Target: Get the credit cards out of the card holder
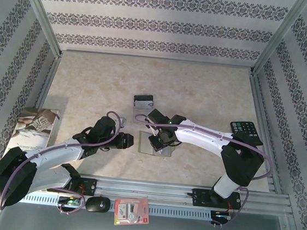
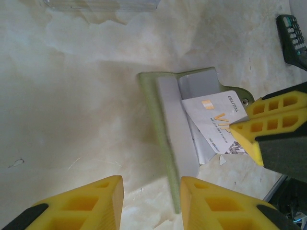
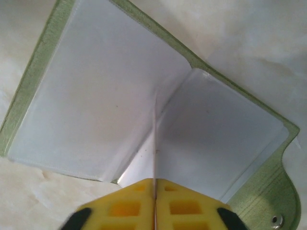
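Note:
The olive-green card holder (image 1: 163, 152) lies open on the table, pale pockets up (image 3: 96, 96). My right gripper (image 3: 155, 181) is shut on a thin pale credit card (image 3: 155, 139), seen edge-on over the holder's fold. In the left wrist view that card (image 2: 213, 117) reads VIP and is clear of the pockets, pinched by the right gripper's fingertips (image 2: 249, 127). My left gripper (image 2: 151, 203) stands open at the holder's near end (image 2: 165, 143), the green edge close to its right finger. A clear plastic box (image 1: 144, 101) lies on the table behind the holder.
A black calculator (image 1: 245, 131) sits at the right, also at the left wrist view's edge (image 2: 292, 38). A book (image 1: 34, 127) lies at the left. A red-and-white packet (image 1: 131, 210) and a black oval object (image 1: 97, 203) rest on the front rail.

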Motion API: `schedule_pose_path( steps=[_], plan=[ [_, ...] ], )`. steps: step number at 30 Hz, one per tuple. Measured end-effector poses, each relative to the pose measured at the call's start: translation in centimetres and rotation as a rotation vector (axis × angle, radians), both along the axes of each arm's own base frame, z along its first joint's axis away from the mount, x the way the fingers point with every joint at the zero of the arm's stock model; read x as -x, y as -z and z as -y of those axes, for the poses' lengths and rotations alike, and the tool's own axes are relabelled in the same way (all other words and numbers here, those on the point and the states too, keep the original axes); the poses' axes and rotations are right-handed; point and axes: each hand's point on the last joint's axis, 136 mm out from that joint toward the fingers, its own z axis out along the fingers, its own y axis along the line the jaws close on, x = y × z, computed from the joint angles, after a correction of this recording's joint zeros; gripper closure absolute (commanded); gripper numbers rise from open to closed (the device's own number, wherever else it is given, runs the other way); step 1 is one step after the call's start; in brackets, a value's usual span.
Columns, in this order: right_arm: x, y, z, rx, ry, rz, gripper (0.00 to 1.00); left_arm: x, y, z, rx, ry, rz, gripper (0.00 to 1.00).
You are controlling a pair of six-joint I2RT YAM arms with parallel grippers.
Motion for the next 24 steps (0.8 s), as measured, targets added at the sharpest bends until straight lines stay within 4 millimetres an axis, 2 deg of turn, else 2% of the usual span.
schedule_pose_path(
  steps=[3, 5, 7, 10, 14, 18, 24],
  plan=[
    [-0.2, -0.5, 0.0, -0.005, -0.017, 0.019, 1.0, 0.0, -0.2, 0.0, 0.006, 0.0, 0.004, 0.64],
    [-0.4, -1.6, -0.1, -0.026, -0.049, 0.055, 1.0, -0.1, -0.5, -0.1, 0.012, -0.003, 0.009, 0.63],
    [-0.6, -3.5, -0.3, -0.062, -0.098, 0.11, 1.0, -0.2, -0.7, -0.3, 0.016, -0.01, 0.015, 0.63],
    [-1.4, -7.3, -1.2, -0.13, -0.194, 0.22, 1.0, -0.4, -1.1, -0.7, 0.023, -0.024, 0.022, 0.63],
    [-3.5, -12.4, -2.6, -0.229, -0.297, 0.371, 1.0, -0.7, -1.6, -1.5, 0.029, -0.048, 0.029, 0.63],
    [-5.6, -15.9, -3.9, -0.246, -0.407, 0.5, 1.0, -0.7, -1.6, -2.1, 0.032, -0.064, 0.022, 0.63],
    [-10.3, -20.9, -6.5, -0.213, -0.556, 0.658, 1.0, -0.6, -1.1, -2.5, 0.024, -0.076, 0.0, 0.62]
  ],
)
